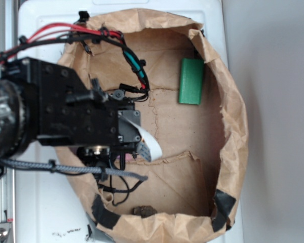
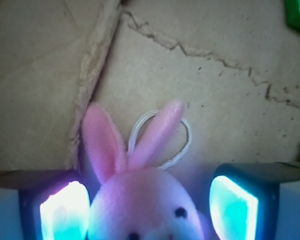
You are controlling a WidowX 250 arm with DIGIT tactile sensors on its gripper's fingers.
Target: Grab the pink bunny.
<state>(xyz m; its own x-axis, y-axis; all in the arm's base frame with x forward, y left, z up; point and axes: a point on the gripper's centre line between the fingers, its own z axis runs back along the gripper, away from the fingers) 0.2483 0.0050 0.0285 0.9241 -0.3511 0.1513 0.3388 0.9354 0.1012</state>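
Jaws flank pink bunny (image 2: 140, 200) inside paper bag (image 1: 233, 152).

We see a white table (image 1: 45, 202) carrying a torn brown paper bag (image 1: 233, 126); on the paper lie a pink bunny (image 2: 140, 200) and a green block (image 1: 191, 81).

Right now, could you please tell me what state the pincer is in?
Pincer: open, its pads on either side of the pink bunny, with a gap visible on the right, so not yet gripping.
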